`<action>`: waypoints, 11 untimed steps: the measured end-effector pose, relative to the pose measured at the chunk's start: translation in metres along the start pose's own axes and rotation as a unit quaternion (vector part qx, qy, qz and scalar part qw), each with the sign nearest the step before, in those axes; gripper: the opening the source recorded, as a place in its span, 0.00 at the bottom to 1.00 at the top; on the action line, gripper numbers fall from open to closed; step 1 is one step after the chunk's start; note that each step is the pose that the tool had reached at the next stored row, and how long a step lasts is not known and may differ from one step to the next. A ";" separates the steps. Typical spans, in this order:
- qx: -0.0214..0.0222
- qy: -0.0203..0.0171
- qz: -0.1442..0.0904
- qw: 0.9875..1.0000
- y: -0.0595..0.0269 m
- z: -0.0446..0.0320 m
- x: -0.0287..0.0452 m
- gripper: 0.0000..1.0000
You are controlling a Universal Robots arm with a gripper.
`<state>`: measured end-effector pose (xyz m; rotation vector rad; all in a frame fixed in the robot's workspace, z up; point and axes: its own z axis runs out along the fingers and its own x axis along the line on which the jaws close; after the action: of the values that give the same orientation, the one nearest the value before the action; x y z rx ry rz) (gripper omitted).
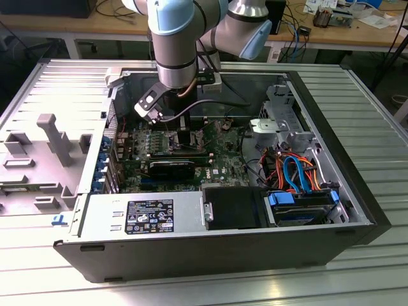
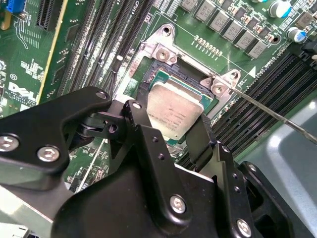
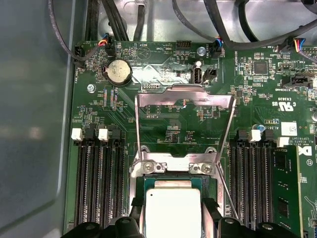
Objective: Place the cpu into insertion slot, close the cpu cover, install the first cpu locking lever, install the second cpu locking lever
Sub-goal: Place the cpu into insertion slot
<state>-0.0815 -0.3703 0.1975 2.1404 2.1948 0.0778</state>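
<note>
While the open computer case (image 1: 223,255) takes the arm (image 1: 175,38) reaching down into it, I see the green circuit board (image 3: 262,99) spread beneath my wrist cameras. My gripper (image 2: 171,134) has its jaws pinched on two opposite edges of the cpu (image 2: 176,109), right over the insertion slot (image 2: 166,64) (seated or not, I cannot tell). Beyond it, the cpu cover (image 3: 185,96) stands tipped back, open.

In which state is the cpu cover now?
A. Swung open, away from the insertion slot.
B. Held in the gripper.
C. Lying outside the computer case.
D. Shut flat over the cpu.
A: in the first wrist view the cpu cover stands swung up and back, leaving the metal top of the cpu bare.
</note>
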 end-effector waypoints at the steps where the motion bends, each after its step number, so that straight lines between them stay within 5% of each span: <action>1: 0.000 0.000 0.000 1.000 0.0000 0.0000 0.0000 0.55; 11: 0.000 0.000 0.000 1.000 0.0000 -0.0005 0.0000 0.62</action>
<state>-0.0815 -0.3703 0.1980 2.1404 2.1948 0.0779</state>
